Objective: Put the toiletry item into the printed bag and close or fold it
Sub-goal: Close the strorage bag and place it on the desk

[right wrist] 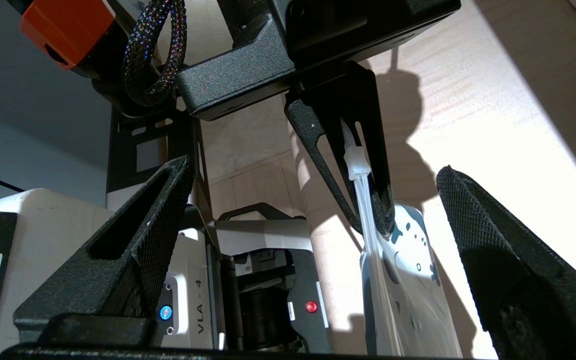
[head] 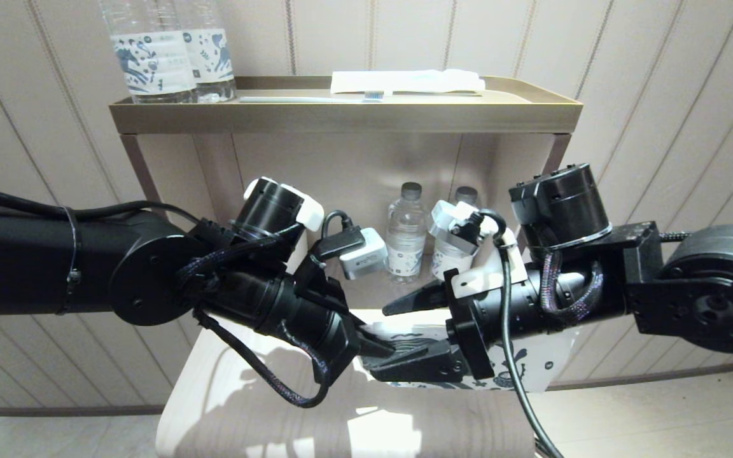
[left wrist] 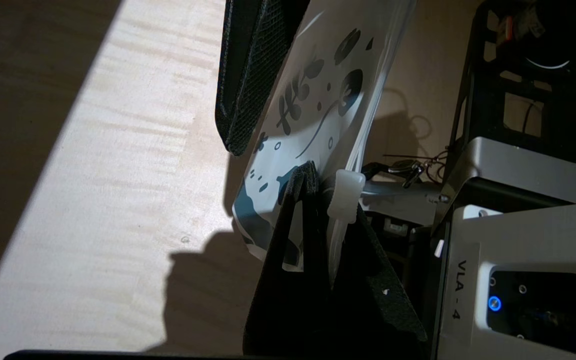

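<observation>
Left claw (left wrist: 313, 200) pinching printed bag (left wrist: 318, 100); robot base label "VLA - 4" (left wrist: 460, 290).

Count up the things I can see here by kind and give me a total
Water bottles: 4, two on the shelf top and two in the nook below
Toothbrush: 1
White packet: 1
Printed bag: 1
Total: 7

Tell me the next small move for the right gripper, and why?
Probably close the right gripper on the printed bag. Its fingers stand wide open on either side of the bag, while the left gripper is shut on the bag's edge beside the white zip slider.
</observation>
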### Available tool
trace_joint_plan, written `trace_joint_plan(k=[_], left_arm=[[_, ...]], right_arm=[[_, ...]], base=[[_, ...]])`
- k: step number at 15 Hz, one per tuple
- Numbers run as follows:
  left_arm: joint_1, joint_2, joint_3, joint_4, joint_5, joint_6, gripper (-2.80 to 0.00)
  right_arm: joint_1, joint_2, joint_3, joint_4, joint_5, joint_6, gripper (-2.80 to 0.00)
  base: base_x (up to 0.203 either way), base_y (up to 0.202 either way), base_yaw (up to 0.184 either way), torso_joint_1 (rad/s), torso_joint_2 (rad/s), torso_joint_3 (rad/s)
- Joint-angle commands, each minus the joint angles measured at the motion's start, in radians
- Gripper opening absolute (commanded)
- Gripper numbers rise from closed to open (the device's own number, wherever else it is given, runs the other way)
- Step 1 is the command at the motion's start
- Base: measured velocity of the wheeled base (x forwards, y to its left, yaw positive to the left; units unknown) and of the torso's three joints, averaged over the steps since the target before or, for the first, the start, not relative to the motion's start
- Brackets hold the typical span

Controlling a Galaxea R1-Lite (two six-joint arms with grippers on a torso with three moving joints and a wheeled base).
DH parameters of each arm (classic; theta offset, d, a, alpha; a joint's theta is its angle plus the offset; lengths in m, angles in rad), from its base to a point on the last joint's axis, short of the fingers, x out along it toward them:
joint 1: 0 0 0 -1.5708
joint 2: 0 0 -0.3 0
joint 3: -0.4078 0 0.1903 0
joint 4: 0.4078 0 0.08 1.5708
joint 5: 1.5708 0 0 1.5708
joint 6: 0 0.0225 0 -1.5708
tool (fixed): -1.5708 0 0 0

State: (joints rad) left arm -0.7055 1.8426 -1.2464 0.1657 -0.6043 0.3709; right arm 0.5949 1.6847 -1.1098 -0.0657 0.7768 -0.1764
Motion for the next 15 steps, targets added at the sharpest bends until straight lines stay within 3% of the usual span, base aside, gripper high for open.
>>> trace_joint_plan(k=[1, 3, 4, 15], left_arm=[[0.000, 0.002, 0.001, 0.001, -0.003, 0.002, -2.80], [0.000, 0.003, 0.004, 0.001, -0.003, 0.002, -2.80], [0.000, 0.003, 0.005, 0.001, -0.003, 0.002, -2.80], [0.000, 0.000, 0.010, 0.001, -0.002, 0.010, -2.80]], right_arm=[[0.000, 0.001, 0.001, 0.000, 0.004, -0.002, 0.00], [0.000, 0.001, 0.004, -0.002, 0.004, -0.003, 0.00], [0.000, 0.001, 0.001, -0.002, 0.004, -0.001, -2.80], [0.000, 0.001, 0.007, -0.002, 0.007, 0.000, -2.80]], base=[[0.000, 0.000, 0.000, 0.000, 0.00, 0.000], [0.000, 0.000, 0.000, 0.000, 0.00, 0.000], [0.000, 0.000, 0.000, 0.000, 0.00, 0.000], [0.000, 0.000, 0.000, 0.000, 0.00, 0.000]])
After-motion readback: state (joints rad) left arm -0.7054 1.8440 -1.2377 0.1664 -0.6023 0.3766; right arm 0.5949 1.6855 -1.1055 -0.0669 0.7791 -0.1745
